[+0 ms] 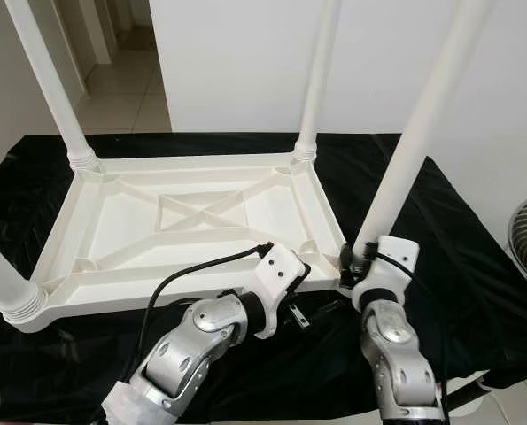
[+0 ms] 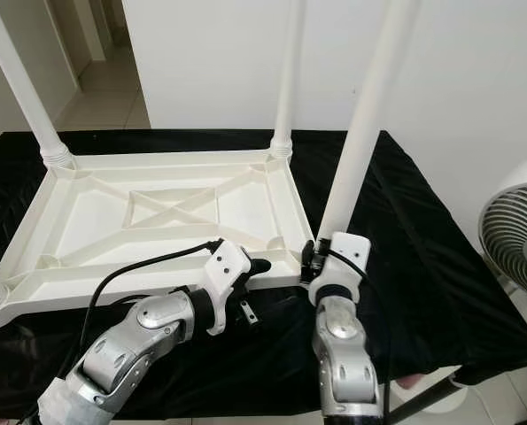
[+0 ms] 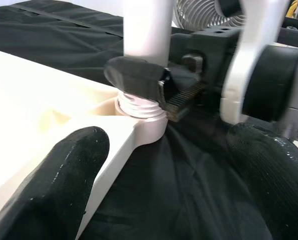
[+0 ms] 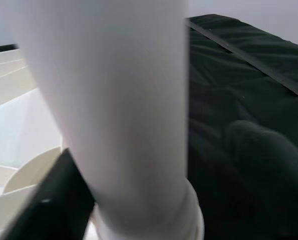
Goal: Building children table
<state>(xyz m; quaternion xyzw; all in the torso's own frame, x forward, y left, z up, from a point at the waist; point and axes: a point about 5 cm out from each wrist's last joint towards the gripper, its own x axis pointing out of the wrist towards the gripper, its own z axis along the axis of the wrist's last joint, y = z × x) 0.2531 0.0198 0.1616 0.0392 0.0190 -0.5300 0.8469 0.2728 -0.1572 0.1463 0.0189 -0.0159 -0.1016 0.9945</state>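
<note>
Tabletop [image 1: 192, 221] inverted; right gripper [image 2: 314, 257] clamps fourth leg [image 1: 405, 150] at near-right corner socket. Left gripper [image 3: 159, 165] open beside. Keep leg plumb while twisting.

Bright even daylight; blurred, soft wrist views.

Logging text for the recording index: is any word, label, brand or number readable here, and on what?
None readable. The upturned white table, its legs, the black cloth, the fan, the left gripper and the right gripper carry no legible print.
</note>
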